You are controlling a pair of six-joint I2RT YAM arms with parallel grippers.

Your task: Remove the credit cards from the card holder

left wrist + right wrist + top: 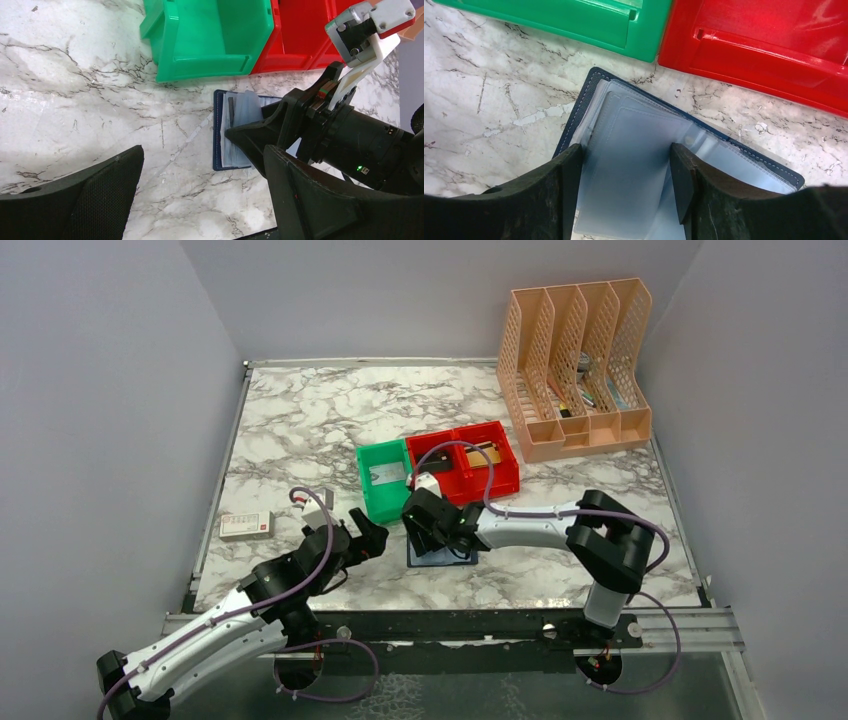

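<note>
the card holder (pixel 235 130) sits open near tabletop's front edge; right gripper (pixel 624 160) jaws half-wide straddle its sleeves (pixel 634 120), prob pinning it. left gripper (pixel 368 538) wide, empty.

The desk (pixel 484 100) looks smooth and marble-veined, the green bin (pixel 210 40) and red bin (pixel 774 45) are glossy moulded plastic, and the card holder (pixel 578 107) pairs a matt stitched cover with cloudy translucent plastic sleeves (pixel 634 150).

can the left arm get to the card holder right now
Probably, but only at its near edge: the card holder lies open just ahead of the left fingers, while the right fingers straddle its sleeves.
</note>
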